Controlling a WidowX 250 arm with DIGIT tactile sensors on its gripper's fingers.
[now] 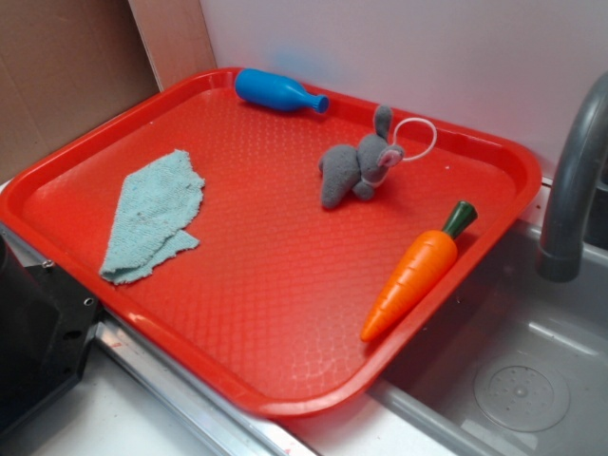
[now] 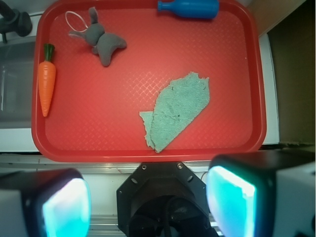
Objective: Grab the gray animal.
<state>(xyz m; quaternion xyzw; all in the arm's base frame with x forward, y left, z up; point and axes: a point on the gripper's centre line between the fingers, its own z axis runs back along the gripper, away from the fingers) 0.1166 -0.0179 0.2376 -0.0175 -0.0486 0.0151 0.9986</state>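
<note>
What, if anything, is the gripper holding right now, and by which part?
Nothing. The gripper is open and empty, near the tray's edge; the gray animal lies untouched on the tray's far side.

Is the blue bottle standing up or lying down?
Lying down. The blue bottle rests on its side at the far edge of the red tray, its neck pointing sideways along the rim.

A white wall [image 1: 399,47] is standing behind, brown cardboard [image 1: 57,76] is leaning left, and a gray faucet [image 1: 575,190] is arching over the steel sink [image 1: 532,380].

Red tray [image 1: 114,161] holds gray animal [image 1: 353,169], carrot [image 1: 413,275], cloth [image 1: 157,214], bottle [image 1: 275,91].
</note>
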